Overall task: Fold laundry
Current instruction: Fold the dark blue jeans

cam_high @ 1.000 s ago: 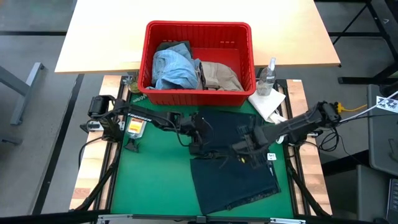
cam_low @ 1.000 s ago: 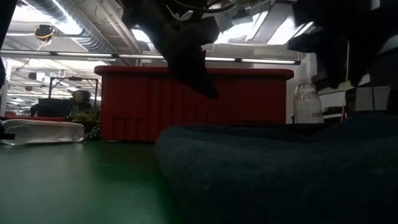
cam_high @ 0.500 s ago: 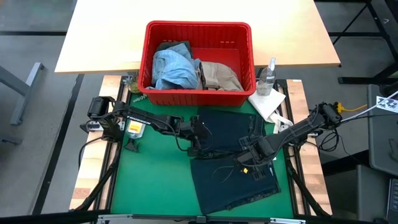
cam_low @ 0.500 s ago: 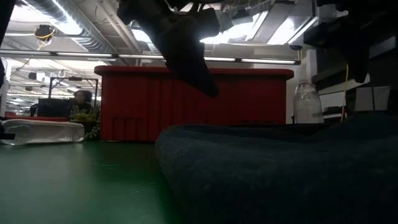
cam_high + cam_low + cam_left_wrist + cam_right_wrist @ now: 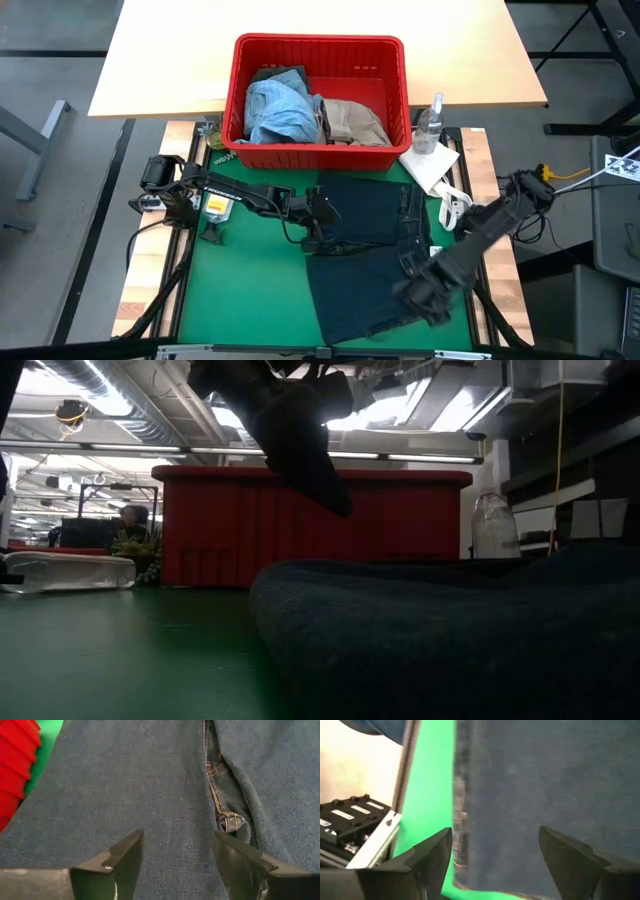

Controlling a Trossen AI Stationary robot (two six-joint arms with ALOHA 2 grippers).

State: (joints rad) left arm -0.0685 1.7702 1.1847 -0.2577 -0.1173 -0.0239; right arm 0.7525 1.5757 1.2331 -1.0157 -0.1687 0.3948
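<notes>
Since a second ago my right gripper [image 5: 425, 292] swung to the dark navy jeans' [image 5: 375, 255] near hem, jaws wide; left gripper [image 5: 322, 235] hovers above them, jaws wide.

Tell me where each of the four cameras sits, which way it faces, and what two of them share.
High view: overhead, straight down; both arms, left claw, right claw over the dark navy jeans.
Low view: table height, level toward the red basket; one arm hangs in from above.
Left wrist view: down past open fingers at the jeans.
Right wrist view: past open fingers at the jeans' edge.
Shared: all four show the jeans.
</notes>
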